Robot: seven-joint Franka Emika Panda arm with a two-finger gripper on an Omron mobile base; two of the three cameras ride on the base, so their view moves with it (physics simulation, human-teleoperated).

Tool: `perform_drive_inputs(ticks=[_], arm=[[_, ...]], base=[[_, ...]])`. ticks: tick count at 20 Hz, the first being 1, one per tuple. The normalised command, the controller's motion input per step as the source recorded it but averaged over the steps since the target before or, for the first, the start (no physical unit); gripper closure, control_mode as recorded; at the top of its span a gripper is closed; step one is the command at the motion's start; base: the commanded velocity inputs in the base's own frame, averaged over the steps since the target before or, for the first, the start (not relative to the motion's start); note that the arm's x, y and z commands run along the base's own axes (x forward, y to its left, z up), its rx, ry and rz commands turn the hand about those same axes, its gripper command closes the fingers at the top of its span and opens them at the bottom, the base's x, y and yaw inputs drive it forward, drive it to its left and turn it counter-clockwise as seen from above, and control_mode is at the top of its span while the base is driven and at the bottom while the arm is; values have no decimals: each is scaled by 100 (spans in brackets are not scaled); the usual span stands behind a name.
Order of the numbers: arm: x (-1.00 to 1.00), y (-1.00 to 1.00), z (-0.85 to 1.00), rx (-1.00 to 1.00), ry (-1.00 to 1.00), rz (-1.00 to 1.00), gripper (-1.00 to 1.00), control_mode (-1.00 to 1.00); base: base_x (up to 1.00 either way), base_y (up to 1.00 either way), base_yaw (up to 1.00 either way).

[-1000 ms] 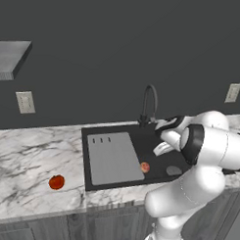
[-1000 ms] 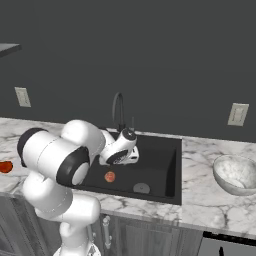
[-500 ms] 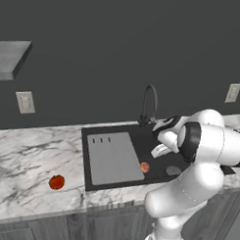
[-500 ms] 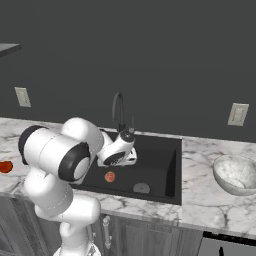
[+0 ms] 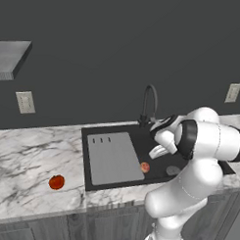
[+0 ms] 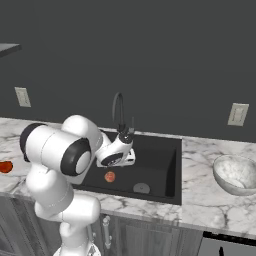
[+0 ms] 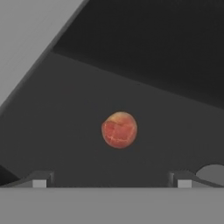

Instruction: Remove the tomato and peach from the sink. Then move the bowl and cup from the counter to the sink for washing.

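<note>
One black rectangular recessed sink (image 5: pixel 158 143) holds one pale pinkish-red round peach (image 7: pixel 119 129) on its floor, near the single round drain (image 6: pixel 141 188). One deep red-orange tomato (image 5: pixel 56 181) sits on the white veined marble counter (image 5: pixel 27 153), well left of the sink. One speckled whitish bowl (image 6: pixel 236 173) rests right of it. The two-finger gripper (image 7: pixel 111 178) hangs over the peach, jaws spread wide, empty.

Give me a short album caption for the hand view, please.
Open jaws hover over the peach lying alone on the black sink floor.
</note>
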Motion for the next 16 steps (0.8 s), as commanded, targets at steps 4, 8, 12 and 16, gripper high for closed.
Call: perform_drive_inputs(ticks=[4, 8, 12, 16], arm=[[11, 2, -8, 0, -1, 0, -100, -100], [11, 1, -9, 0, 0, 0, -100, -100], [5, 2, -12, 0, 0, 0, -100, -100], [9, 1, -7, 0, 0, 0, -100, -100]], base=[[0, 0, 0], [0, 0, 0], [0, 0, 0], [0, 0, 0]])
